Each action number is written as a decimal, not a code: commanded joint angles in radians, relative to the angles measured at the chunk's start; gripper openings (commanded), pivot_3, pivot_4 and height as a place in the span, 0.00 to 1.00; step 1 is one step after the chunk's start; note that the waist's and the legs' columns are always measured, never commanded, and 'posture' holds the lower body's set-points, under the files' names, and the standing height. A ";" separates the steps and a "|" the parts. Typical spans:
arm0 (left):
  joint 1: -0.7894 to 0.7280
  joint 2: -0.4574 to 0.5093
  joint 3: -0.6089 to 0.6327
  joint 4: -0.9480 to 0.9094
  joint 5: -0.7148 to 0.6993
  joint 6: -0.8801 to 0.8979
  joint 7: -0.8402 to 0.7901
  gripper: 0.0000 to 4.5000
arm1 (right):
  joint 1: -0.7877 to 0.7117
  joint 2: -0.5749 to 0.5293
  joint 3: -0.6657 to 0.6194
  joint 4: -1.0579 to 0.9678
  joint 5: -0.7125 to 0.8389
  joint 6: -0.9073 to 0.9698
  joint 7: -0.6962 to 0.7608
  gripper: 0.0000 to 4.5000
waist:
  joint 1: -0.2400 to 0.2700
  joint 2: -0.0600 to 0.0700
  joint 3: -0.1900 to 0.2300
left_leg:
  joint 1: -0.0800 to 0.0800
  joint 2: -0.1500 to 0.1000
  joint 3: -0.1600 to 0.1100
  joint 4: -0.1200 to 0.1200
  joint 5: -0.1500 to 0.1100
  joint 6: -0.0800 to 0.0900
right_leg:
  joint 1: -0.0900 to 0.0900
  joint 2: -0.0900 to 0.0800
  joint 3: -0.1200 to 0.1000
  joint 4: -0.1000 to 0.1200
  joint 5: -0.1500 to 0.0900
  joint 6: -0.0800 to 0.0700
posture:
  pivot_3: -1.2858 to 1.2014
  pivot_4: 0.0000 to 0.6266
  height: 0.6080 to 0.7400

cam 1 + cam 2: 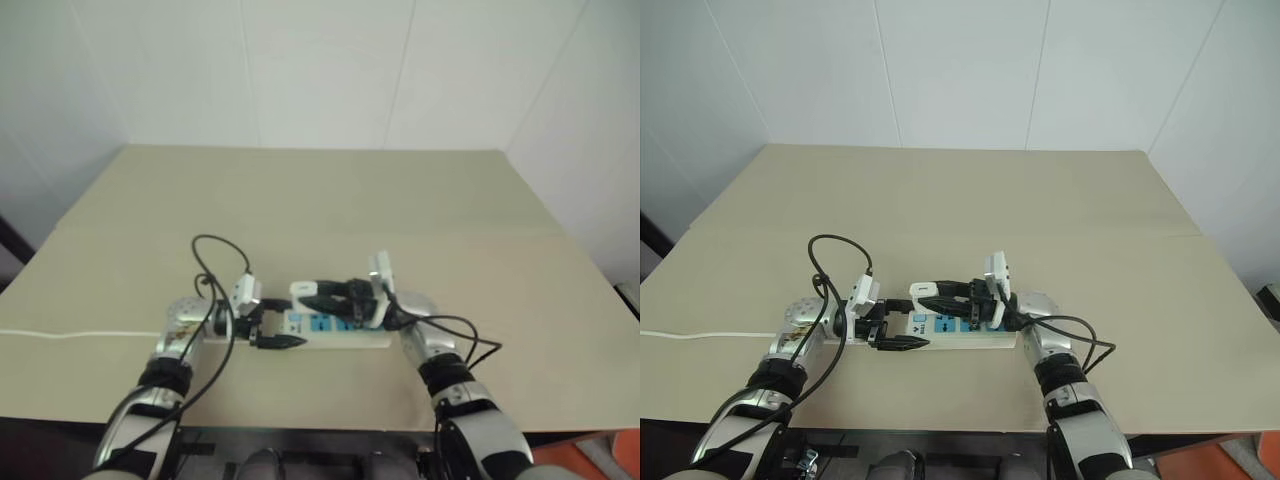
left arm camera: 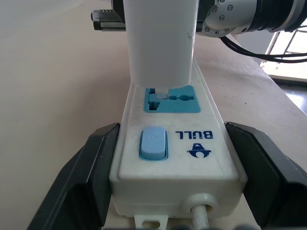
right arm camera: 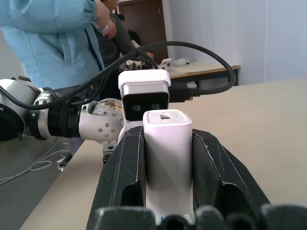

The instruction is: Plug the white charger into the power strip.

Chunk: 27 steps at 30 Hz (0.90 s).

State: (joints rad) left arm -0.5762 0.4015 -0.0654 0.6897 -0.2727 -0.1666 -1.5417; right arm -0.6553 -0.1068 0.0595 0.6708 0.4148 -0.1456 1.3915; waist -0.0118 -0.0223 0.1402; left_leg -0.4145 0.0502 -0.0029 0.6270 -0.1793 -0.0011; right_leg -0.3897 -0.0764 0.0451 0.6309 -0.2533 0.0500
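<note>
Left gripper (image 2: 172,172) clamping the switch end of the power strip (image 1: 335,328) on the table (image 1: 330,200); right gripper (image 3: 168,191) squeezing the white charger (image 3: 168,143), just above the first socket. Showing farther off, from the right wrist: one person (image 3: 53,38) in blue.

Charger (image 2: 160,43) held just above power strip (image 2: 175,158), on table (image 1: 320,200).

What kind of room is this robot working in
Probably an office or lab workroom. A plain beige table stands in a corner of bare white walls, a second desk sits behind, and a person in a light blue jacket stands nearby.
</note>
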 commanded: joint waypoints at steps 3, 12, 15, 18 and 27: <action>-0.003 0.006 -0.006 -0.016 0.001 -0.008 -0.010 0.72 | -0.032 -0.007 -0.037 0.032 0.015 -0.014 0.031 0.25 | 0.000 0.000 0.000 | 0.000 0.000 0.000 0.000 0.000 0.000 | 0.000 0.000 0.000 0.000 0.000 0.000 | 0.52 0.24 1.00; 0.005 0.010 -0.005 -0.023 -0.001 -0.008 -0.013 0.72 | -0.026 -0.019 -0.050 0.056 0.002 -0.008 0.044 0.25 | -0.001 0.000 0.000 | 0.000 0.000 0.000 0.000 0.000 0.000 | 0.000 0.000 0.000 0.000 0.000 0.000 | 0.52 0.24 1.00; 0.004 0.009 -0.006 -0.020 0.000 -0.008 -0.013 0.72 | -0.023 -0.022 -0.049 0.061 -0.002 -0.011 0.045 0.25 | -0.001 0.000 0.000 | 0.000 0.000 0.000 0.000 0.000 0.000 | 0.000 0.000 0.000 0.000 0.000 0.000 | 0.52 0.24 1.00; 0.002 0.009 -0.005 -0.018 -0.001 -0.008 -0.013 0.72 | -0.020 -0.022 -0.049 0.063 -0.003 -0.008 0.043 0.25 | -0.001 0.000 0.000 | 0.000 0.000 0.000 0.000 0.000 0.000 | 0.000 0.000 0.000 0.000 0.000 0.000 | 0.52 0.24 1.00; 0.004 0.013 -0.005 -0.023 -0.001 -0.004 -0.013 0.72 | -0.014 -0.026 -0.043 0.089 -0.019 -0.013 0.049 0.25 | -0.002 0.000 0.000 | 0.000 0.000 0.000 0.000 0.000 0.000 | 0.000 0.000 0.000 0.000 0.000 0.000 | 0.52 0.24 1.00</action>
State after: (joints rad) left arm -0.5748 0.4049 -0.0653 0.6895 -0.2730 -0.1671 -1.5421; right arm -0.6680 -0.1285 0.0244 0.7476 0.4037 -0.1458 1.4281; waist -0.0137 -0.0223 0.1402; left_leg -0.4137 0.0502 -0.0029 0.6270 -0.1793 -0.0011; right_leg -0.3892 -0.0764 0.0452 0.6311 -0.2533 0.0500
